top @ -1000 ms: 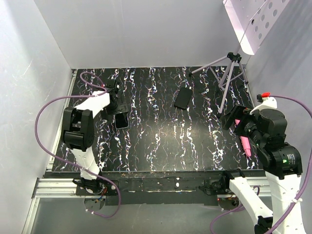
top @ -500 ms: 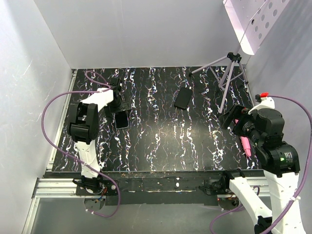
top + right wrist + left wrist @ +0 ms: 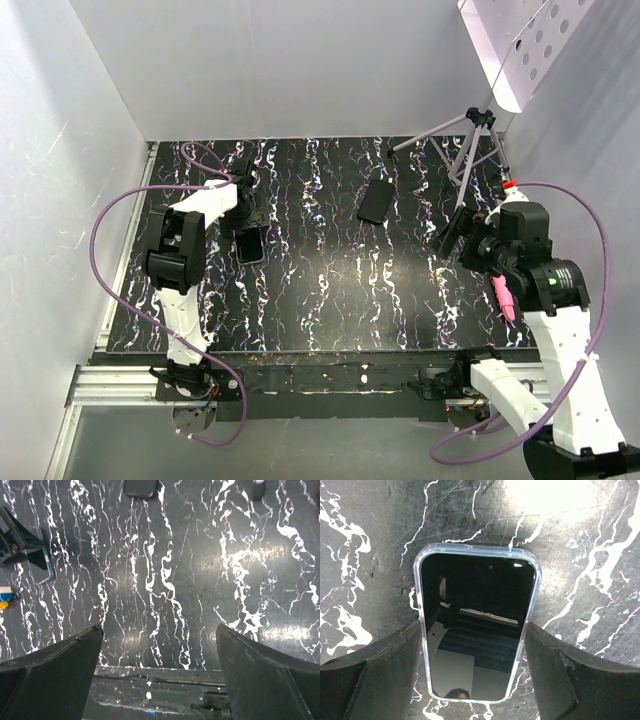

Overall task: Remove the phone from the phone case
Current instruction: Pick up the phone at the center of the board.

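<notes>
Flanking the grey-rimmed phone (image 3: 477,605) — left tool (image 3: 474,630) fingers (image 3: 385,670).

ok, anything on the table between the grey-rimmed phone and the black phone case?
Nothing: only bare marbled tabletop separates the grey-rimmed phone from the black phone case, seen in the top view.

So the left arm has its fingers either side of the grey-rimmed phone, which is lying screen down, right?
Not quite: the grey-rimmed phone lies screen up, its glossy glass showing reflections, as the left wrist view shows. The left arm's fingers are indeed either side of it.
</notes>
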`<state>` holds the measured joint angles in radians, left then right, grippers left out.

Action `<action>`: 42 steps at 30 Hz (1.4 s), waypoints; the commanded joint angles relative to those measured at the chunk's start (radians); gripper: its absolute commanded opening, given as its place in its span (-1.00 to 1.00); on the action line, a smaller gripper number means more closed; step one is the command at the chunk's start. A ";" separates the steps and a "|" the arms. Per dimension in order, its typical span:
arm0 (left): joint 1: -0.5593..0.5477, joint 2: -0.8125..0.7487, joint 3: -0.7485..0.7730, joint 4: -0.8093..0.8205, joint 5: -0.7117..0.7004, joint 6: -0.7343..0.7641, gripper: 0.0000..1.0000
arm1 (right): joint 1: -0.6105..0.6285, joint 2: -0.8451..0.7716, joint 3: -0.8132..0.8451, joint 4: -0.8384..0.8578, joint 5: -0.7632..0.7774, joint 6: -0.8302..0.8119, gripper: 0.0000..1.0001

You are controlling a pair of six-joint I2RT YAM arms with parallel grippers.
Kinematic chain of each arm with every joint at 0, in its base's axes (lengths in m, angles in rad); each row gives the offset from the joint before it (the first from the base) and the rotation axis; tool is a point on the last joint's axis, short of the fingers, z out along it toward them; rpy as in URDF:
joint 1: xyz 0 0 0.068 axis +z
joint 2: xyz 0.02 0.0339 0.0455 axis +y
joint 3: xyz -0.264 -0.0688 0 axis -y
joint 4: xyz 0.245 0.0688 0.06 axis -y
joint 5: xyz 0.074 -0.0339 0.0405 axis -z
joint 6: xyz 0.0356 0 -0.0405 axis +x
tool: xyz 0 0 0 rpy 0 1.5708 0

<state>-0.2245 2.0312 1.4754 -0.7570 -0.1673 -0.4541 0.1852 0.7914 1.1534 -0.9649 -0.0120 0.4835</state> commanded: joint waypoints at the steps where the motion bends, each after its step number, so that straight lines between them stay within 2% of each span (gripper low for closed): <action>1: -0.001 0.041 -0.013 -0.002 0.054 -0.003 0.33 | -0.003 0.019 -0.017 -0.003 -0.045 0.024 1.00; 5: -0.001 0.020 -0.020 0.008 0.081 0.000 0.06 | -0.003 0.012 -0.049 0.009 0.007 0.069 1.00; 8: -0.001 -0.020 -0.036 0.028 0.117 0.005 -0.24 | -0.003 0.005 -0.079 0.031 0.044 0.080 1.00; 10: 0.001 -0.058 -0.055 0.048 0.143 0.002 -0.31 | -0.003 0.009 -0.101 0.055 0.020 0.075 1.00; 13: 0.001 -0.115 -0.101 0.102 0.256 -0.032 -0.41 | -0.003 0.035 -0.147 0.104 -0.080 0.073 1.00; 14: -0.001 -0.133 -0.122 0.123 0.296 -0.052 -0.46 | -0.003 0.046 -0.162 0.117 -0.112 0.078 0.92; 16: -0.001 -0.166 -0.167 0.175 0.415 -0.092 -0.74 | -0.001 0.080 -0.205 0.170 -0.188 0.101 0.91; 18: -0.007 -0.201 -0.213 0.226 0.483 -0.127 -0.91 | 0.019 0.113 -0.269 0.269 -0.282 0.145 0.91; 20: -0.018 -0.222 -0.243 0.257 0.526 -0.152 -1.00 | 0.071 0.156 -0.338 0.374 -0.309 0.199 0.90; 23: -0.030 -0.246 -0.291 0.303 0.584 -0.199 -1.00 | 0.204 0.254 -0.380 0.509 -0.274 0.269 0.90; 27: -0.055 -0.267 -0.328 0.358 0.669 -0.267 -1.00 | 0.411 0.414 -0.336 0.656 -0.200 0.331 0.91; 30: -0.079 -0.295 -0.345 0.390 0.724 -0.299 -1.00 | 0.505 0.512 -0.302 0.793 -0.203 0.354 0.90; 35: -0.111 -0.373 -0.388 0.418 0.739 -0.316 -1.00 | 0.612 0.560 -0.303 0.994 -0.132 0.348 0.89; 39: -0.150 -0.402 -0.402 0.429 0.739 -0.327 -1.00 | 0.628 0.575 -0.333 1.112 -0.127 0.356 0.84; 42: -0.185 -0.411 -0.405 0.438 0.744 -0.334 -1.00 | 0.635 0.601 -0.337 1.126 -0.079 0.368 0.79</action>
<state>-0.3687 1.6875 1.0725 -0.3725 0.5232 -0.7616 0.8116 1.3663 0.8127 0.0154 -0.1623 0.8330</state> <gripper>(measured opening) 0.741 0.912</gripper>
